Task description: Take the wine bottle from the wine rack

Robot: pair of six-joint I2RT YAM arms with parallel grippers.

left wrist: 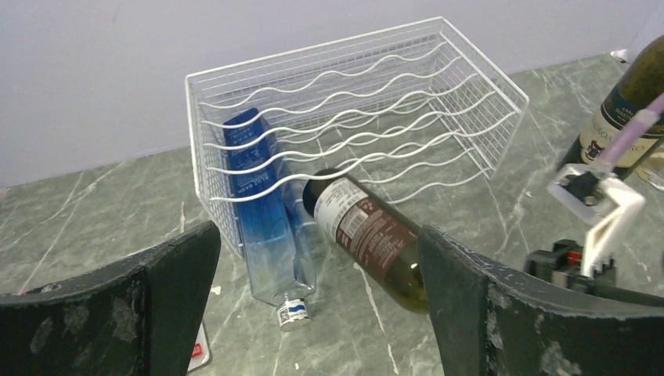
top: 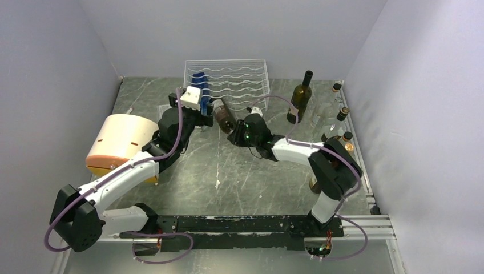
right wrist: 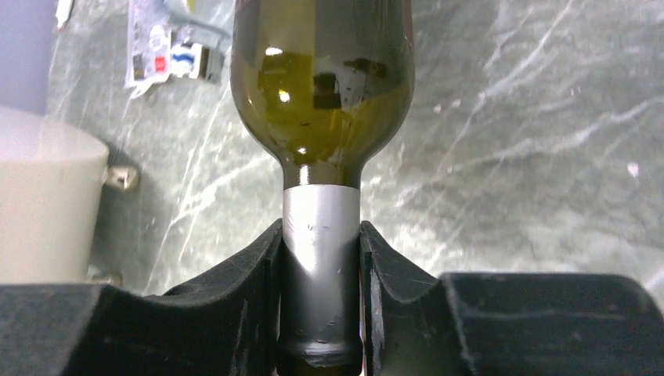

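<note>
The white wire wine rack point(top: 228, 75) point(left wrist: 360, 94) stands at the back of the table. A green wine bottle point(top: 224, 117) point(left wrist: 368, 235) point(right wrist: 321, 86) with a brown label lies slanted on the table, its base at the rack's lowest front opening. My right gripper point(top: 240, 133) point(right wrist: 321, 258) is shut on its silver-foiled neck. A blue bottle point(top: 200, 85) point(left wrist: 266, 219) lies in the rack's left bay, neck sticking out toward me. My left gripper point(top: 202, 114) point(left wrist: 317, 235) hangs open in front of both bottles, holding nothing.
A cream drum point(top: 120, 142) point(right wrist: 47, 204) lies at the left. A dark upright bottle point(top: 299, 97) point(left wrist: 626, 110) stands right of the rack. Several small bottles point(top: 341, 114) line the right wall. A small packet point(right wrist: 168, 47) lies on the marble table point(top: 240, 177).
</note>
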